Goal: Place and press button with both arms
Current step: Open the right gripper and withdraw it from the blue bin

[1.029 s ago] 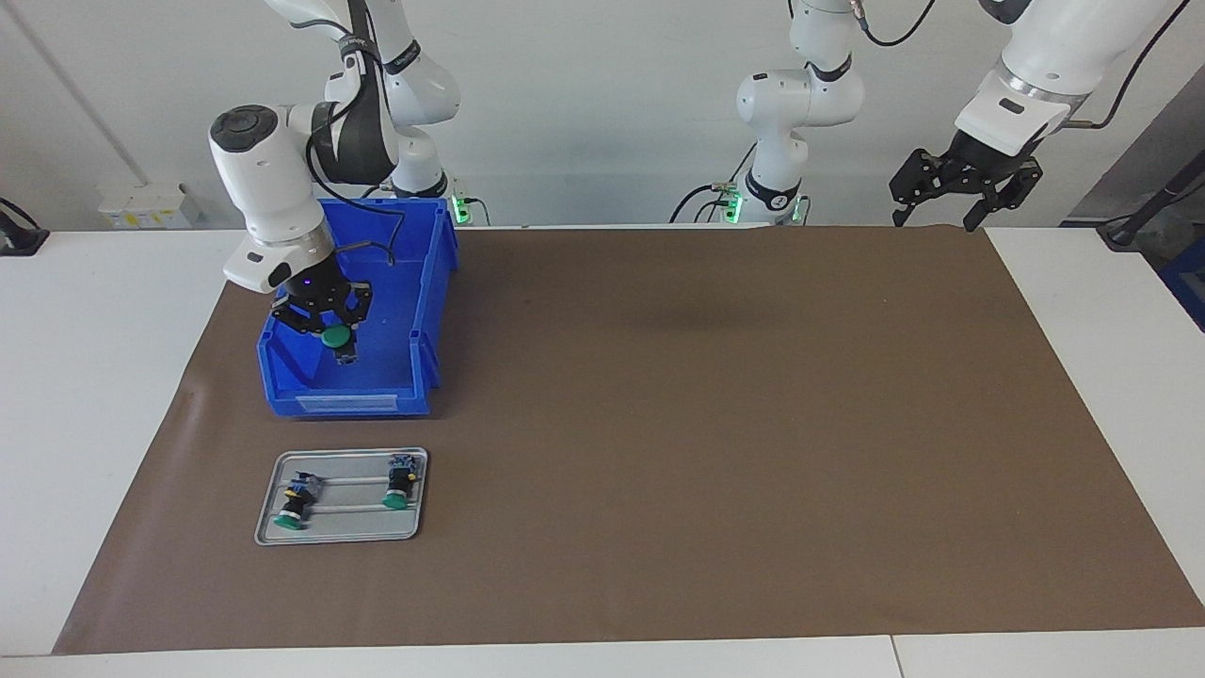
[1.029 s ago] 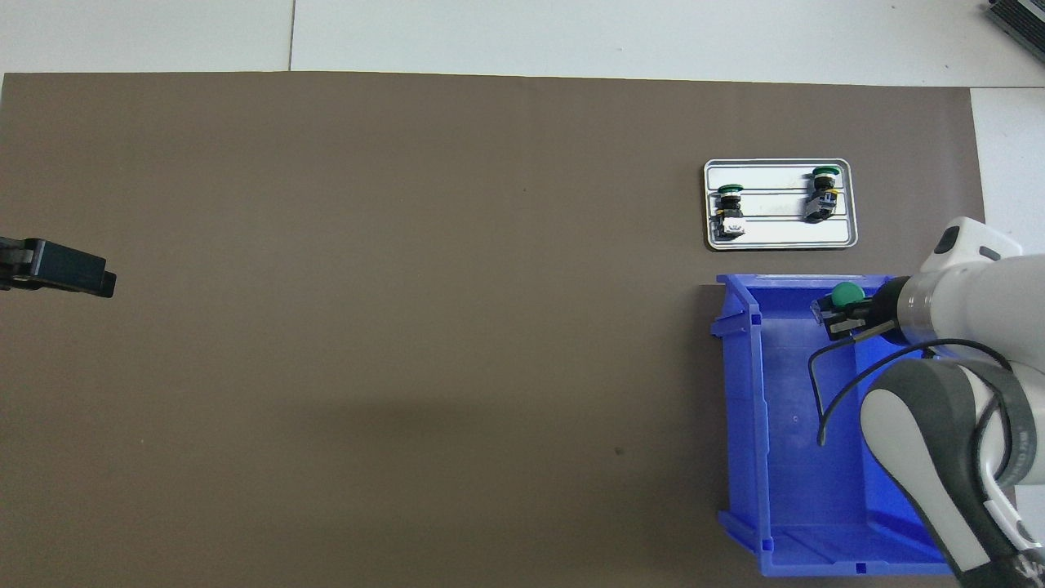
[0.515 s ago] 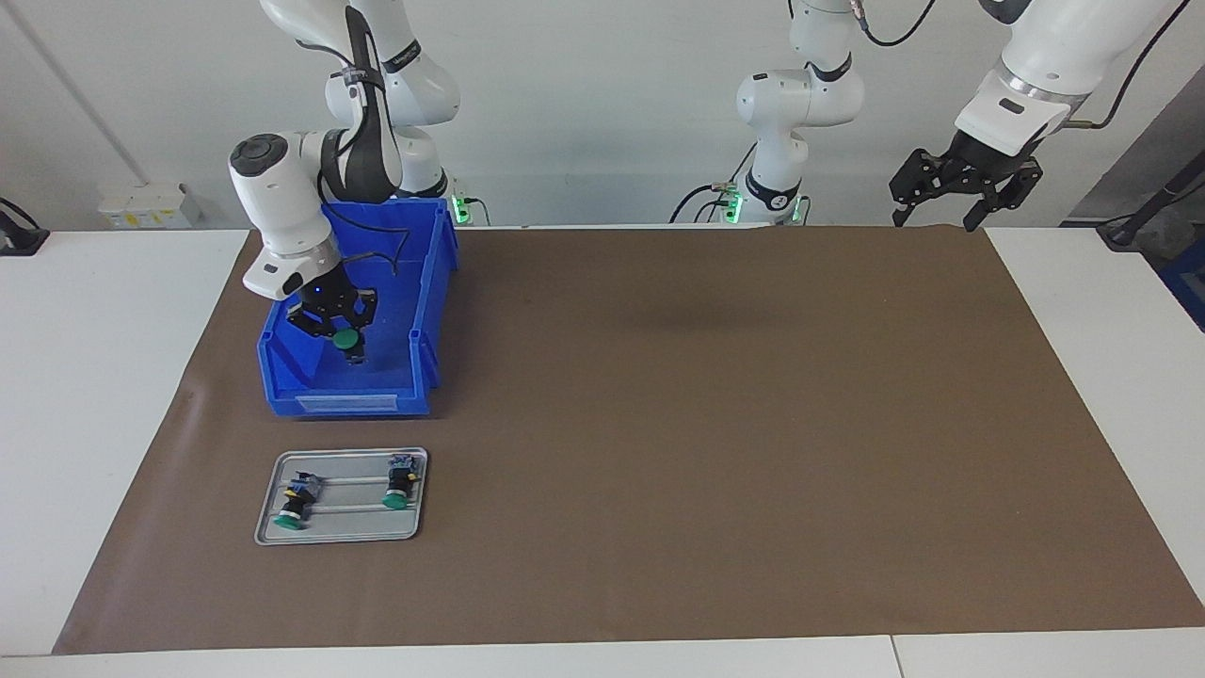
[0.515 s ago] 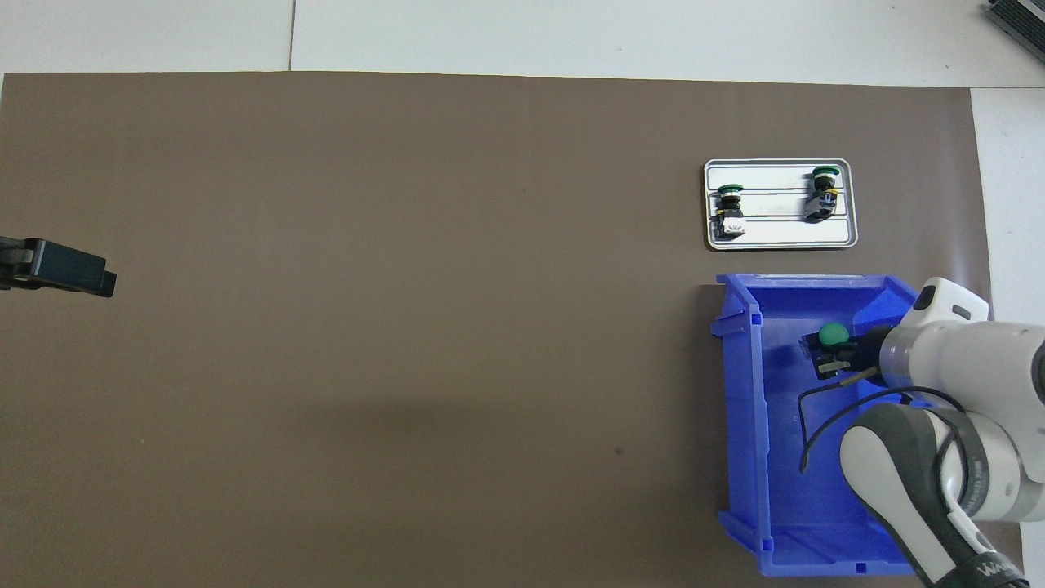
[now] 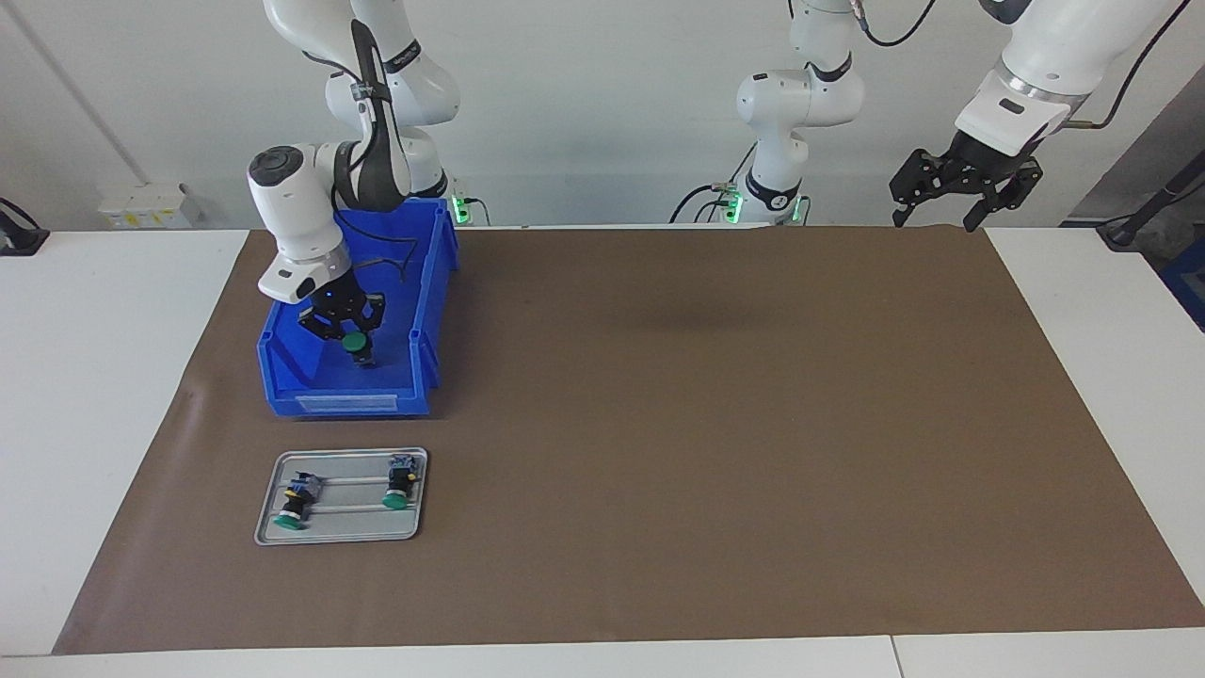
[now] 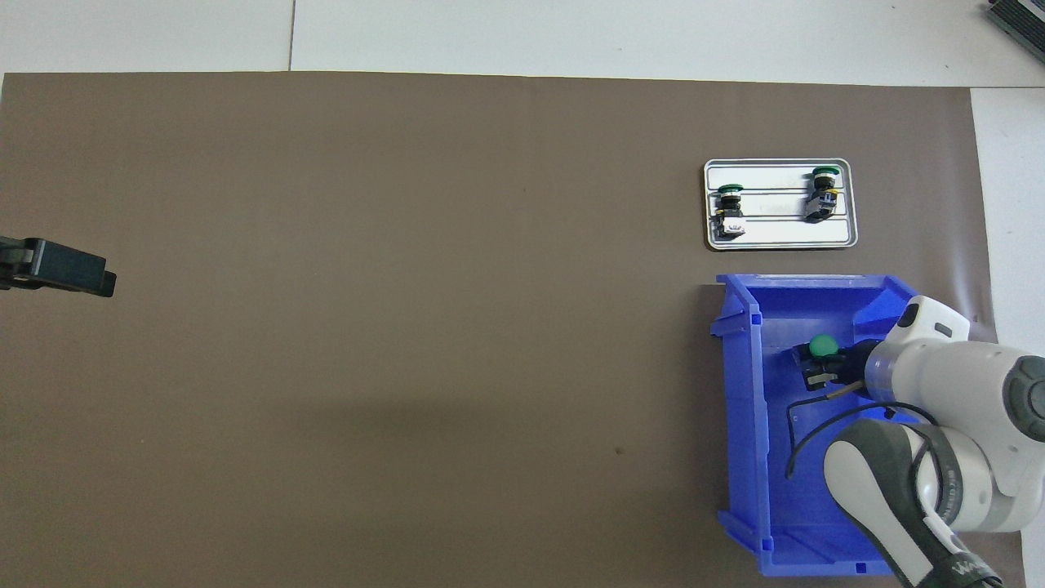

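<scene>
A button (image 5: pixel 356 343) (image 6: pixel 823 346) with a green cap hangs cap-up inside the blue bin (image 5: pixel 348 405) (image 6: pixel 739 392), close to its floor. My right gripper (image 5: pixel 346 331) (image 6: pixel 820 363) is shut on the button from above, its arm coming down into the bin. Whether the button touches the bin floor I cannot tell. My left gripper (image 5: pixel 934 221) (image 6: pixel 98 279) waits open and empty, raised over the mat's edge at the left arm's end of the table.
A small metal tray (image 5: pixel 339 532) (image 6: pixel 780 241) lies farther from the robots than the bin, with two more green-capped buttons (image 5: pixel 294 504) (image 5: pixel 400 482) on their sides on it. A brown mat (image 5: pixel 706 424) covers most of the table.
My right gripper has carried the button down into the bin and toward the robots. The left arm has not moved.
</scene>
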Robot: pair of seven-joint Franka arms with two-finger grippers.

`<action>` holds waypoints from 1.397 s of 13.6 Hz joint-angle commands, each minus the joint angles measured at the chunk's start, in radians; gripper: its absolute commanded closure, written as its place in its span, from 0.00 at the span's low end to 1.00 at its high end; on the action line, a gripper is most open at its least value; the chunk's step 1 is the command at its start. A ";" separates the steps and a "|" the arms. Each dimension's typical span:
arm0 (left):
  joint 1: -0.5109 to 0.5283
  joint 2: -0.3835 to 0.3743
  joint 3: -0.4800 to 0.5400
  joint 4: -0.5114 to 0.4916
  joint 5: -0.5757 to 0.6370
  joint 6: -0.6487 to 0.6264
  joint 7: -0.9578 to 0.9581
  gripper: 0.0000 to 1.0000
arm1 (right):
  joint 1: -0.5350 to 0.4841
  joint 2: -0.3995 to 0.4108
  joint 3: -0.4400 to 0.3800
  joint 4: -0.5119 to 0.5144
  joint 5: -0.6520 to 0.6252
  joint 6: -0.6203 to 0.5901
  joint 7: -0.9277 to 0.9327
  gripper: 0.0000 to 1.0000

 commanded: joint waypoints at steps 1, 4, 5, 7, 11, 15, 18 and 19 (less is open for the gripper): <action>-0.008 -0.023 0.012 -0.024 -0.008 -0.007 0.010 0.00 | -0.019 0.002 0.013 -0.012 0.039 0.025 -0.032 0.39; -0.008 -0.023 0.012 -0.024 -0.008 -0.007 0.011 0.00 | -0.018 0.002 0.013 0.002 0.062 0.016 -0.030 0.00; -0.008 -0.023 0.012 -0.024 -0.008 -0.007 0.010 0.00 | -0.018 -0.006 0.013 0.017 0.062 0.007 -0.032 0.00; -0.008 -0.023 0.012 -0.024 -0.008 -0.007 0.010 0.00 | -0.018 -0.015 0.013 0.079 0.062 -0.085 -0.024 0.00; -0.008 -0.023 0.012 -0.024 -0.008 -0.007 0.010 0.00 | -0.013 -0.014 0.013 0.234 0.062 -0.245 0.057 0.00; -0.008 -0.023 0.012 -0.024 -0.008 -0.007 0.011 0.00 | -0.007 -0.002 0.013 0.379 0.056 -0.364 0.111 0.00; -0.008 -0.023 0.012 -0.024 -0.008 -0.007 0.010 0.00 | -0.007 0.009 0.013 0.481 0.041 -0.450 0.200 0.00; -0.008 -0.023 0.012 -0.024 -0.008 -0.007 0.010 0.00 | -0.008 0.014 0.013 0.521 0.033 -0.487 0.230 0.00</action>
